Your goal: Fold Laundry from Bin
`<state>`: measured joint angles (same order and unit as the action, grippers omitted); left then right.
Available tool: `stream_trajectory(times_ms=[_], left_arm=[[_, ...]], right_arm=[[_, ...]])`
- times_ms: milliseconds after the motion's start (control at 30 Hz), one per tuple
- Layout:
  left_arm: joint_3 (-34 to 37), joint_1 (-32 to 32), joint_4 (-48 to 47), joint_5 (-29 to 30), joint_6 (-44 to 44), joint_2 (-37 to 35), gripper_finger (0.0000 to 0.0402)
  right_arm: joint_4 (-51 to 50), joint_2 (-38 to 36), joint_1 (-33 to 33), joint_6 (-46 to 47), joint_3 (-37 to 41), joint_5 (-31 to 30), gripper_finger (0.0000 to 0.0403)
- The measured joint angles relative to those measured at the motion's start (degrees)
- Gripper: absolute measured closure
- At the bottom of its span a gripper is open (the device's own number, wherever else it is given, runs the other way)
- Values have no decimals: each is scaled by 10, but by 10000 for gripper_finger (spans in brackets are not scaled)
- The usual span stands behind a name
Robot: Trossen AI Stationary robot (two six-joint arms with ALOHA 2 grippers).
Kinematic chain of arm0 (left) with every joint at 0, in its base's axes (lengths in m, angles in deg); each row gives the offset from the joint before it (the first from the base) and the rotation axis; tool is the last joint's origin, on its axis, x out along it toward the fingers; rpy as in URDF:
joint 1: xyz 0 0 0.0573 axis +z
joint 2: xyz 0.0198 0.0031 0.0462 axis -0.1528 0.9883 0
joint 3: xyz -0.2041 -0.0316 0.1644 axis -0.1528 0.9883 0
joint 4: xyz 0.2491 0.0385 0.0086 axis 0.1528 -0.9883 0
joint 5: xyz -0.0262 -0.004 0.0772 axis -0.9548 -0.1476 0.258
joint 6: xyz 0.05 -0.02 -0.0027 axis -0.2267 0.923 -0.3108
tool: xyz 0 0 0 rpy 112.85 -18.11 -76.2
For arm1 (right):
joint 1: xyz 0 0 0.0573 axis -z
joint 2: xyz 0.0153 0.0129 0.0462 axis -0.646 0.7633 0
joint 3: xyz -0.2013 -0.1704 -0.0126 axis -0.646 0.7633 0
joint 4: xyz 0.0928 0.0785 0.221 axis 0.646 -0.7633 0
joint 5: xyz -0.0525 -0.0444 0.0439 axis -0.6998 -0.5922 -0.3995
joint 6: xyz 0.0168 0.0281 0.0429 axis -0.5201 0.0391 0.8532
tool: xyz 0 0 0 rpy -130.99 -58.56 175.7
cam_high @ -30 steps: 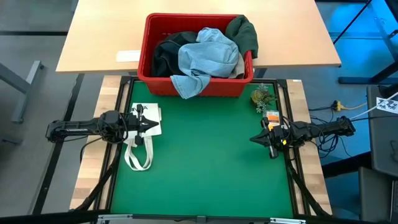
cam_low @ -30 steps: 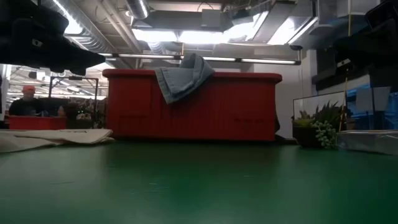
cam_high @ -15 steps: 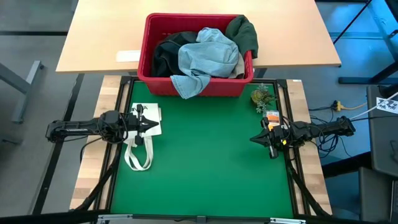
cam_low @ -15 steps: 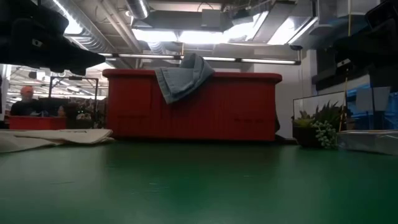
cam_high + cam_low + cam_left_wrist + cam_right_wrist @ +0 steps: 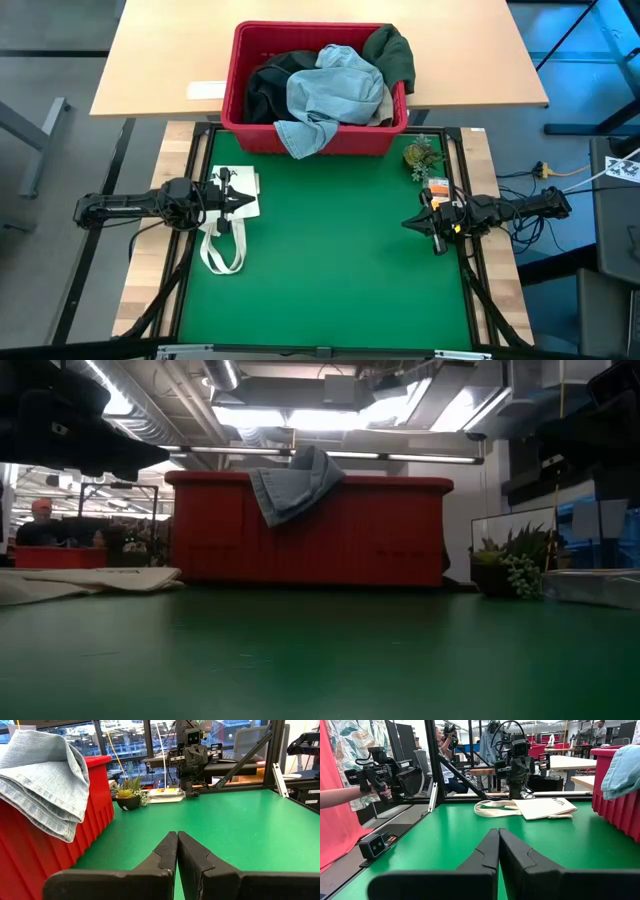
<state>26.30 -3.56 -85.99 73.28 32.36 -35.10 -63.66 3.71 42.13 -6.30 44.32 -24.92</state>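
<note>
The red bin (image 5: 245, 118) stands at the far edge of the green mat, heaped with laundry: light blue jeans (image 5: 335, 88) on top, one leg draped over the near rim (image 5: 295, 485), a black piece (image 5: 268, 88) and a dark green piece (image 5: 392, 52). My left gripper (image 5: 252, 203) hovers shut at the mat's left side, pointing level toward the right. My right gripper (image 5: 408, 224) hovers shut at the mat's right side, pointing level toward the left. Both fingertip pairs meet with nothing between them (image 5: 177, 836) (image 5: 498, 832).
A white tote bag (image 5: 232, 205) with loop handles lies flat on the mat under my left gripper. A small potted plant (image 5: 421, 156) and an orange-labelled item (image 5: 437, 186) sit at the far right. A person's hand (image 5: 350, 795) shows beyond the table.
</note>
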Motion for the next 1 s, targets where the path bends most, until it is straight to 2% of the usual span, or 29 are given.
stream_trajectory(times_ms=[167, 433, 533, 733, 1000], left_arm=[[0, 0, 0, 1, 22, 0, 393], [0, 0, 23, 60, 170, 0, 393], [0, 0, 48, 74, 197, 0, 388], [0, 0, 99, 137, 277, 0, 337], [0, 1, 104, 180, 283, 0, 270]], right_arm=[[1, 0, 0, 0, 0, 0, 391], [3, 0, 0, 0, 0, 0, 391], [3, 0, 0, 0, 0, 0, 391], [4, 0, 0, 0, 0, 0, 391], [4, 0, 0, 0, 0, 0, 391]])
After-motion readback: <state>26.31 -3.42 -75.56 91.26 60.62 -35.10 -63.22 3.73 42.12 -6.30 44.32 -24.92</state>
